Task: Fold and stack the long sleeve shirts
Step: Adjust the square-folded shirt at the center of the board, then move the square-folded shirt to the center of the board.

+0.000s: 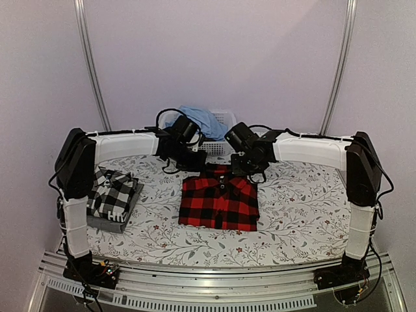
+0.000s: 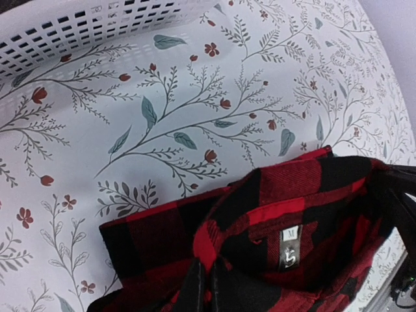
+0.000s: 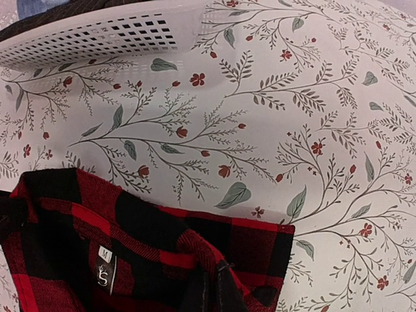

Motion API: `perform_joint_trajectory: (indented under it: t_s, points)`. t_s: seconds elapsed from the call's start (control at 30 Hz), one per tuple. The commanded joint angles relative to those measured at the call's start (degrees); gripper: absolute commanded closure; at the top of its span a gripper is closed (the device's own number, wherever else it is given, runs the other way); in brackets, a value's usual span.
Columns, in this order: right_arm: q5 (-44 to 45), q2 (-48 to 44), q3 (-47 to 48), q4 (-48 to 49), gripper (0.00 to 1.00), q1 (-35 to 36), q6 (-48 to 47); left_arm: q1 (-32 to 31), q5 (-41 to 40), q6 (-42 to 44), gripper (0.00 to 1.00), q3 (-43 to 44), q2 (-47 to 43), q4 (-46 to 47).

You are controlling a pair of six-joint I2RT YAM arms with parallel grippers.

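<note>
Flannel [image 1: 219, 201] collar edge within left claw [image 2: 203, 289], right claw [image 3: 214, 289]

Soft, even light fills the top view. The pale walls [image 1: 214, 58] show no hot spots, and the arms [image 1: 77, 169] cast only faint, blurred shadows on the floral surface [image 1: 299, 214]. That view is slightly grainy and soft, so the checks of the red-and-black shirt [image 1: 219, 203] smear a little. The wrist views are brighter: the white basket [image 2: 78, 29] is nearly washed out along its rim, and the surface pales toward the top. Wide-angle bending curves the surface's far edge in both. The shirt's label [image 2: 290, 250] is sharp enough to read, while the cloth at the bottom edge goes dark and blurred.
</note>
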Motion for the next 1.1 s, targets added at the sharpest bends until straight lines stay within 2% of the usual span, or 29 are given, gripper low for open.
perform_joint_trajectory:
  t_s: [0.0, 0.13, 0.23, 0.33, 0.4, 0.6, 0.73, 0.93, 1.07]
  points:
    - [2.68, 0.29, 1.28, -1.59, 0.95, -0.65, 0.24, -0.48, -0.69, 0.82, 1.00, 2.76, 3.03, 1.59]
    - [1.05, 4.15, 0.79, 0.85, 0.89, -2.45, -0.50, 0.10, -1.09, 0.68, 1.00, 4.32, 7.42, 2.39]
    - [-1.48, 5.74, 0.29, 3.45, 0.74, -3.72, -2.06, 0.73, -0.92, 0.57, 1.00, 5.75, 10.29, 2.72]
    - [-2.77, 5.46, 0.77, 3.99, 0.52, -3.72, -3.53, 1.30, -0.49, 0.82, 1.00, 7.72, 12.75, 1.96]
    - [-3.10, 3.48, 0.46, 4.05, 0.46, -3.21, -3.99, 1.42, -0.12, 1.00, 1.00, 8.52, 13.45, 1.76]
    - [-2.49, -2.58, -1.01, 3.62, 0.45, 2.86, -2.70, 1.39, 0.64, 1.19, 1.00, 9.13, 13.52, 1.50]
    - [-5.80, -3.07, -5.07, 6.07, 0.47, 6.45, 0.55, 1.36, 1.04, 1.36, 1.00, 9.52, 13.13, 1.08]
    - [-9.17, 1.48, -9.05, 10.06, 0.46, 8.18, 3.53, 1.36, 1.74, 1.66, 0.99, 10.89, 12.69, 0.08]
    - [-8.68, 5.76, -9.45, 10.13, 0.43, 8.20, 3.34, 1.38, 1.95, 2.31, 0.89, 11.80, 11.69, -0.65]
